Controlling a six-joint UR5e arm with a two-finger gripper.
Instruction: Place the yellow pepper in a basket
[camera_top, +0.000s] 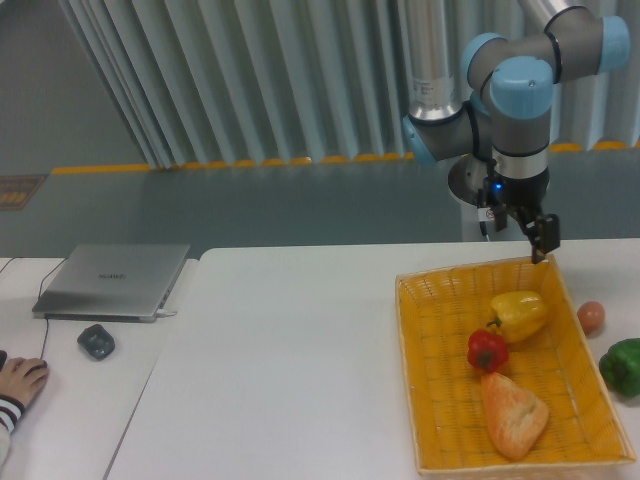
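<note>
Pepper (520, 312) below fingers (541, 235), apart

Yellow pepper (519, 312): glossy bright yellow, dark stem. Basket (438, 395): yellow-orange wicker, woven grid pattern. Red pepper (487, 350): deep red. Bread piece (513, 414): tan-orange crust (paler streaks). Green pepper (623, 365): saturated green. Small round item (591, 316): pinkish-brown, possibly an egg. Gripper (537, 235): black. Arm (520, 90): grey with light-blue joint caps. Tabletop (280, 370): white. Laptop (113, 279): silver-grey. Mouse (96, 341): dark grey.
</note>
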